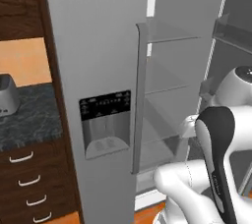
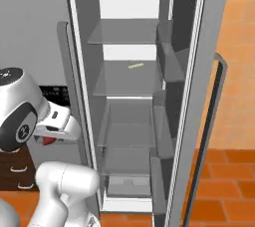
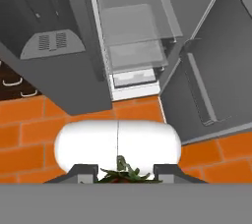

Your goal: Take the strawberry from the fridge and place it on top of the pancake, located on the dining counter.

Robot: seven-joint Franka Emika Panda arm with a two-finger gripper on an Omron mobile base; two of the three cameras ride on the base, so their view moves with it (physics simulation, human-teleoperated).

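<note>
Clearly the strawberry (image 3: pixel 120 173) is a light, soft fruit that would bruise under a hard squeeze – a gentle pinch across its plump middle suits it best, with the leafy cap left free. In the hand view it sits between the two dark fingertips of the gripper (image 3: pixel 121 171), green spiky leaves uppermost and a sliver of red flesh just below them. From the right base view a small red spot (image 2: pixel 48 141) peeks out under the white hand, beside the fridge (image 2: pixel 149 96). The gripper is about half open, pinching the strawberry, so the fruit is out of the fridge and held in the air in front of the open right compartment – above the orange tiled floor (image 3: pixel 29 134). A thin yellow stick-like item (image 2: pixel 135 65) lies on a fridge shelf. Being smooth-skinned, the strawberry could slip if the grip loosened, judging by how little of it is caught
</note>
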